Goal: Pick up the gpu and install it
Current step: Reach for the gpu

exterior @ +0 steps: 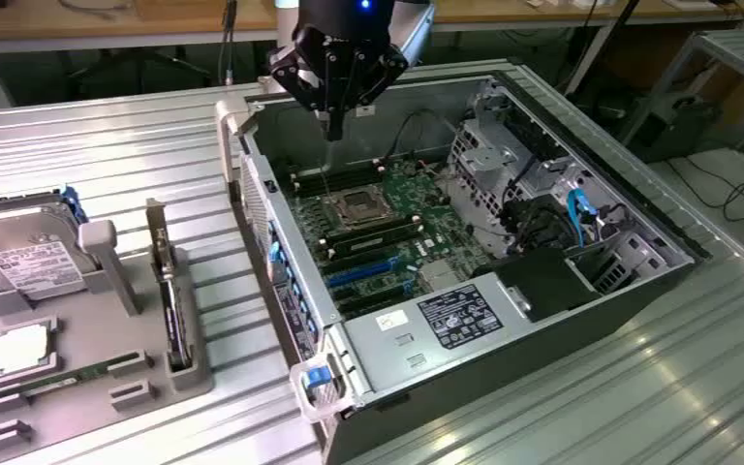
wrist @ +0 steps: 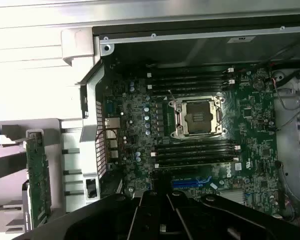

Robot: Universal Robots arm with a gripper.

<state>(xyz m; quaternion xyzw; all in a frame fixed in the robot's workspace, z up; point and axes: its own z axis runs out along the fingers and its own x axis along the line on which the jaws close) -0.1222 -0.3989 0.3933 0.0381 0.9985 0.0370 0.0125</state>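
Exterior view: set high and to one side, angled down across the ribbed silver metal counter (exterior: 88, 155); takes in the whole open grey metal computer case (exterior: 398, 373) from a middle distance.
Wrist view: rides above the black two-fingered hand (exterior: 334, 126), facing straight down into the case at close range.
Shared ground: the green motherboard (exterior: 411, 218) (wrist: 254, 145) with its square silver processor socket (exterior: 350, 205) (wrist: 198, 116), the perforated grey case wall (exterior: 259, 199) (wrist: 101, 135), and an edge of the grey plastic parts holder (exterior: 88, 392) (wrist: 15, 167) beside it.
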